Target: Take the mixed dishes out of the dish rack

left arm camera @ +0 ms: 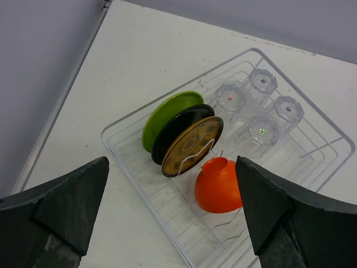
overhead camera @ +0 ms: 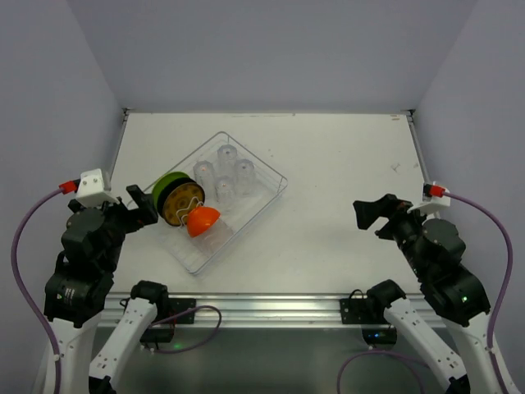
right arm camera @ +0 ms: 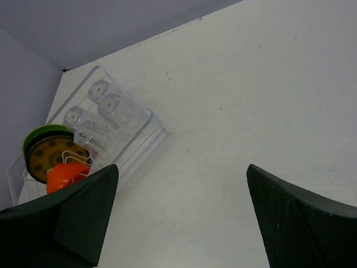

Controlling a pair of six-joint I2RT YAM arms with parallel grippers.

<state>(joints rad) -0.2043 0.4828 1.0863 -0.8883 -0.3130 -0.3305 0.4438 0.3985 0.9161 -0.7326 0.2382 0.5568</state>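
Note:
The clear dish rack (overhead camera: 262, 199) sits slanted left of the table's middle. At its near-left end a lime-green plate (overhead camera: 166, 188) stands on edge beside a black plate and a gold patterned plate (overhead camera: 182, 203). An orange-red bowl (overhead camera: 202, 220) stands tilted on its side next to them. Several clear tumblers (overhead camera: 223, 172) stand upside down at the far end. My left gripper (overhead camera: 141, 205) is open and empty, just left of the rack, in line with the plates. My right gripper (overhead camera: 373, 215) is open and empty, well right of the rack. The left wrist view shows the gripper (left arm camera: 171, 161), bowl (left arm camera: 220, 187), green plate (left arm camera: 167, 114) and rack (left arm camera: 141, 195).
The right wrist view shows the gripper (right arm camera: 182, 166) above bare white table, with the rack (right arm camera: 139, 137) and bowl (right arm camera: 67, 174) at its left. Grey walls enclose the table on three sides. A metal rail (overhead camera: 262, 308) runs along the near edge.

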